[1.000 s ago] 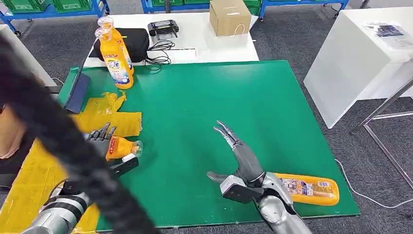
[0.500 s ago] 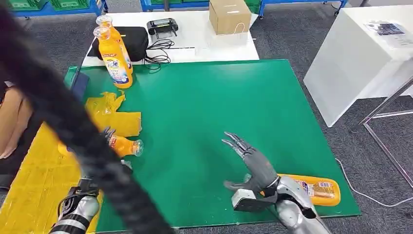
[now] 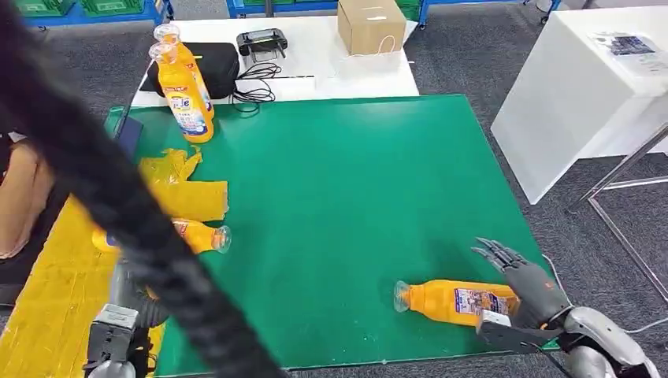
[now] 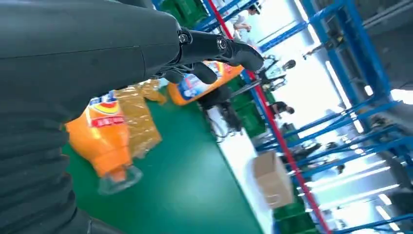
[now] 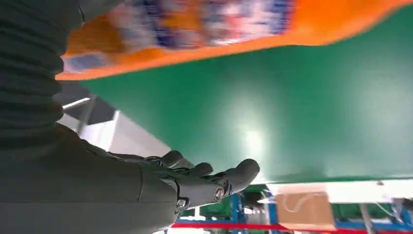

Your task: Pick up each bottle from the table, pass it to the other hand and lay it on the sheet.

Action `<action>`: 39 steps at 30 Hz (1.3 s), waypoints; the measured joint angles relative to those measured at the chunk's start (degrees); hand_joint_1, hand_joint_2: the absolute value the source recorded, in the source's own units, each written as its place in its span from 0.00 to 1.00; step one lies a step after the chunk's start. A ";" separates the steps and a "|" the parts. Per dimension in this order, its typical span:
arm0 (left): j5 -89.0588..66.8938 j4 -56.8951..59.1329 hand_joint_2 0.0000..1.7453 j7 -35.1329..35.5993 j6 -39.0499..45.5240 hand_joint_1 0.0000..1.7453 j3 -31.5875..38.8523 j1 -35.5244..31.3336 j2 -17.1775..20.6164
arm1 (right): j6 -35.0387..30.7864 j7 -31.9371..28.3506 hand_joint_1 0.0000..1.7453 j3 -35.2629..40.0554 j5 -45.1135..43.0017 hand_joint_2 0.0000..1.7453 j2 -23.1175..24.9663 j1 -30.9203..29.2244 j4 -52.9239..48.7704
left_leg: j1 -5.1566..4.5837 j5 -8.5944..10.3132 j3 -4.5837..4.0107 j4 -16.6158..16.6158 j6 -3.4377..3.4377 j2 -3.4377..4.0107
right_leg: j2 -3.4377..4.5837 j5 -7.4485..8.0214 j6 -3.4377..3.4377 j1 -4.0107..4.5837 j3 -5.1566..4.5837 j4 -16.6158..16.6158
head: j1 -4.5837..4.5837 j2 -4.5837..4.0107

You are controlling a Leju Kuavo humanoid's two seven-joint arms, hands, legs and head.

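While the right hand [image 3: 526, 277] hovers with fingers spread and empty just beside a bottle [image 3: 453, 301] lying on the green counter [image 3: 346, 181], the left hand [image 4: 87, 58] holds nothing, fingers extended above another bottle [image 3: 198, 235] lying by the yellow sheet [image 3: 47, 299]. Two upright bottles [image 3: 179, 85] stand at the counter's far corner.

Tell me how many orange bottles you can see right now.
4: two standing bottles at the table's far left corner, one lying bottle by the yellow sheet, one lying beside the right hand.
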 measured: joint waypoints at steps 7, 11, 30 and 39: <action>0.59 -2.10 1.00 -0.15 -0.31 0.00 0.13 0.62 -1.09 | 1.42 -0.74 0.00 -4.50 0.11 1.00 -0.59 4.39 -1.70 | 0.01 0.06 0.02 0.00 -0.09 0.09 | 0.01 0.00 0.00 0.00 0.00 0.00 | 0.02 0.00; 0.74 -2.16 1.00 -0.17 -0.22 0.00 0.11 0.70 -1.40 | 2.03 0.24 0.00 -5.26 1.10 1.00 -0.92 5.45 -1.97 | 0.00 0.06 0.02 0.00 -0.08 0.08 | 0.01 0.00 0.00 -0.02 0.00 0.00 | 0.02 0.00; 2.19 -2.16 1.00 0.57 -1.00 0.00 -1.64 1.03 -2.53 | -5.68 11.17 0.77 4.09 16.74 1.00 1.11 -0.65 5.53 | 0.01 0.08 0.03 -0.01 -0.12 0.14 | 0.05 0.00 0.00 0.01 0.01 0.01 | 0.02 0.00; 2.80 -2.16 1.00 0.63 -1.55 0.00 -2.21 0.91 -2.71 | -6.82 10.80 0.81 8.20 16.59 1.00 2.54 -4.66 9.55 | 0.02 0.07 0.06 -0.01 -0.11 0.16 | 0.08 0.00 0.00 0.01 0.01 0.01 | 0.02 0.00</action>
